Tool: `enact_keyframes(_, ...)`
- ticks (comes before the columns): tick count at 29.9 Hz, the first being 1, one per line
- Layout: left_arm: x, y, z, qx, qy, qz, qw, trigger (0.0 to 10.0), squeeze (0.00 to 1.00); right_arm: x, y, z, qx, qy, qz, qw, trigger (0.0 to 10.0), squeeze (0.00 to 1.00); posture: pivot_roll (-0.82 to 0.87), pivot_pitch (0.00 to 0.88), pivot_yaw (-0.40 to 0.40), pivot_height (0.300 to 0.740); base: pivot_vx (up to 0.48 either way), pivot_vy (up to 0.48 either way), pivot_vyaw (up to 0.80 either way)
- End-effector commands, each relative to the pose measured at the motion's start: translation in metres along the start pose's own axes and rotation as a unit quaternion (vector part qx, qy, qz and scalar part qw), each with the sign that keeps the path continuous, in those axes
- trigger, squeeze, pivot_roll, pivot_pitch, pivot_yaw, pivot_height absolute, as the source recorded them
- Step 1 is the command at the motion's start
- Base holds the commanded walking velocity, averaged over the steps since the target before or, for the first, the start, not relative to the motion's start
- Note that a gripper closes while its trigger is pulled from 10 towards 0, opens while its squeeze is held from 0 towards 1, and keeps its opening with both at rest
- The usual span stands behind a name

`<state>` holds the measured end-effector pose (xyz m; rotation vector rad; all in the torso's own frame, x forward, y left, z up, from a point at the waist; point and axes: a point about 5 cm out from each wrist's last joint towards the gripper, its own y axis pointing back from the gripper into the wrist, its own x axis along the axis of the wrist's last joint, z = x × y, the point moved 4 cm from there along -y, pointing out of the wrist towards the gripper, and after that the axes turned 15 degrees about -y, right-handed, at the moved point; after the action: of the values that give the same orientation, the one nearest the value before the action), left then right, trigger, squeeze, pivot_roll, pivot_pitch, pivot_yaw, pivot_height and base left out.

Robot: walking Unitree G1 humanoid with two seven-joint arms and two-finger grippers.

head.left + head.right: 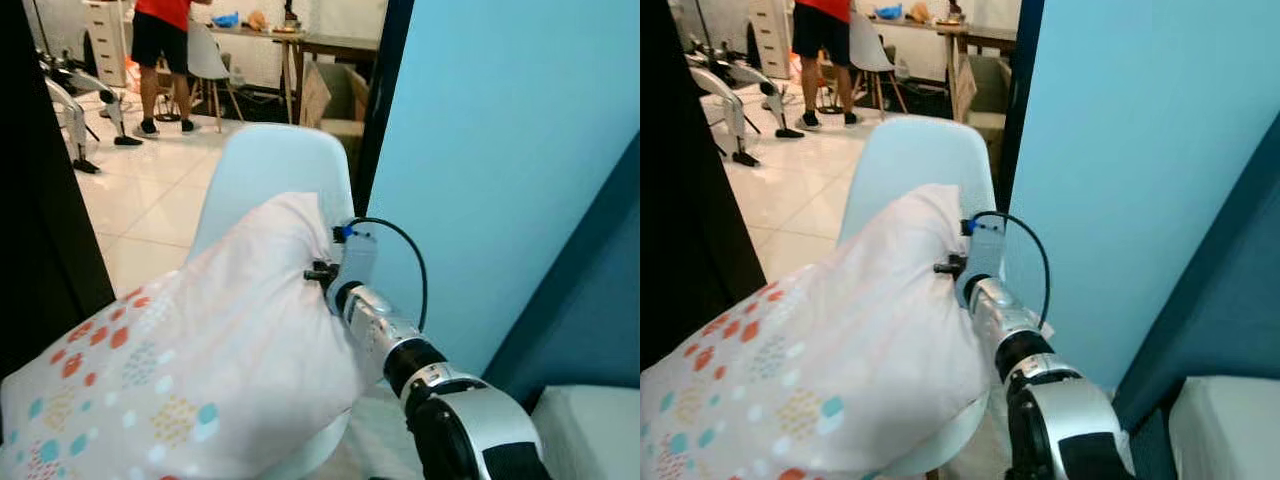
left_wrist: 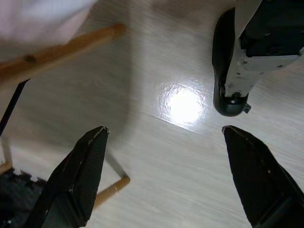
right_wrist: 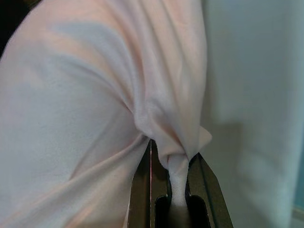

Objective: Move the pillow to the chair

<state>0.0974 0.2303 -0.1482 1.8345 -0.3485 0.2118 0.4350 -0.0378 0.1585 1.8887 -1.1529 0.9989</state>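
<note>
White glossy floor tiles (image 1: 150, 210) run back into the room in the left eye view. A blue wall (image 1: 490, 150) stands at the right, with a dark post (image 1: 385, 90) along its left edge. At the rear, a person (image 1: 160, 40) stands by a wooden table (image 1: 320, 42) and a white drawer unit (image 1: 105, 35). The pale blue chair (image 1: 275, 160) stands directly ahead, backrest upright. The pillow (image 1: 200, 370), pale pink with red, teal and yellow dots at its near end, lies over the seat and leans against the backrest; its near end overhangs the front edge of the seat. The right arm reaches forward from the lower right corner, forearm angled up and left, wrist at the pillow's far right corner.

In the right eye view the layout is the same. The right gripper (image 1: 958, 268) presses into the pillow fabric well below the top of the backrest.

In the left wrist view the left gripper (image 2: 164, 156) hangs over pale wood-grain flooring (image 2: 156, 61), fingers (image 2: 78, 171) spread wide and holding nothing. Wooden chair legs (image 2: 57, 50) cross beside it. A robot foot (image 2: 228, 71) stands near a bright reflection.

In the right wrist view the two fingers (image 3: 142, 190) are closed on a pinched fold of pillow fabric, which bunches between them. The chair shell lies just beside the pillow.
</note>
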Motion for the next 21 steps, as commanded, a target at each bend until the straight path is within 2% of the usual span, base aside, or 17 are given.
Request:
enact_keyframes(1, -0.004, 0.000, -0.001, -0.001, -0.009, -0.002, 1.000, 10.0, 0.00, 0.005, -0.002, -0.010, 0.017, 0.013, 0.000, 1.000, 10.0, 0.00, 0.18, 0.097, -0.120, 0.545, 0.000, 0.000, 0.00)
enact_keyframes(3, -0.003, 0.000, -0.003, 0.000, -0.010, 0.000, 1.000, 10.0, 0.00, 0.004, -0.003, -0.016, 0.025, 0.019, -0.001, 0.999, 10.0, 0.00, 0.18, 0.098, -0.120, 0.545, 0.000, 0.000, 0.00)
enact_keyframes(7, -0.001, 0.000, -0.002, 0.000, -0.012, 0.004, 1.000, 10.0, 0.00, 0.001, -0.003, -0.016, 0.017, 0.043, -0.011, 0.999, 10.0, 0.00, 0.19, 0.106, -0.122, 0.545, 0.000, 0.000, 0.00)
enact_keyframes(10, 0.001, 0.000, -0.001, -0.001, -0.014, 0.007, 1.000, 10.0, 0.00, 0.005, -0.003, -0.012, 0.002, 0.057, -0.005, 0.998, 10.0, 0.00, 0.19, 0.107, -0.119, 0.545, 0.000, 0.000, 0.00)
enact_keyframes(12, 0.003, 0.000, 0.001, -0.003, -0.017, 0.010, 1.000, 10.0, 0.00, 0.026, -0.002, 0.001, -0.031, 0.062, 0.023, 0.997, 10.0, 0.00, 0.18, 0.108, -0.113, 0.545, 0.000, 0.000, 0.00)
enact_keyframes(13, 0.003, 0.000, 0.001, -0.003, -0.017, 0.010, 1.000, 10.0, 0.00, 0.026, -0.002, 0.001, -0.031, 0.062, 0.023, 0.997, 10.0, 0.00, 0.18, 0.108, -0.113, 0.545, 0.000, 0.000, 0.00)
enact_keyframes(14, 0.004, 0.000, 0.002, -0.006, -0.023, 0.013, 1.000, 10.0, 0.00, 0.067, 0.004, 0.025, -0.081, 0.041, 0.084, 0.992, 10.0, 0.00, 0.18, 0.121, -0.100, 0.545, 0.000, 0.000, 0.00)
enact_keyframes(15, 0.004, 0.000, 0.002, -0.006, -0.023, 0.013, 1.000, 10.0, 0.00, 0.067, 0.004, 0.025, -0.081, 0.041, 0.084, 0.992, 10.0, 0.00, 0.18, 0.121, -0.100, 0.545, 0.000, 0.000, 0.00)
enact_keyframes(17, 0.004, 0.000, 0.001, -0.007, -0.027, 0.014, 1.000, 10.0, 0.00, 0.103, 0.015, 0.047, -0.126, 0.006, 0.144, 0.981, 10.0, 0.00, 0.18, 0.126, -0.099, 0.545, 0.000, 0.000, 0.00)
enact_keyframes(18, 0.004, 0.000, 0.001, -0.007, -0.027, 0.014, 1.000, 10.0, 0.00, 0.103, 0.015, 0.047, -0.126, 0.006, 0.144, 0.981, 10.0, 0.00, 0.18, 0.126, -0.099, 0.545, 0.000, 0.000, 0.00)
enact_keyframes(20, 0.004, 0.000, 0.000, -0.006, -0.028, 0.014, 0.999, 10.0, 0.00, 0.133, 0.032, 0.077, -0.178, -0.043, 0.203, 0.962, 10.0, 0.00, 0.18, 0.133, -0.092, 0.545, 0.000, 0.000, 0.00)
enact_keyframes(21, 0.003, 0.000, 0.000, -0.005, -0.029, 0.014, 0.999, 10.0, 0.00, 0.145, 0.046, 0.101, -0.215, -0.083, 0.234, 0.945, 10.0, 0.00, 0.18, 0.135, -0.090, 0.545, 0.000, 0.000, 0.00)
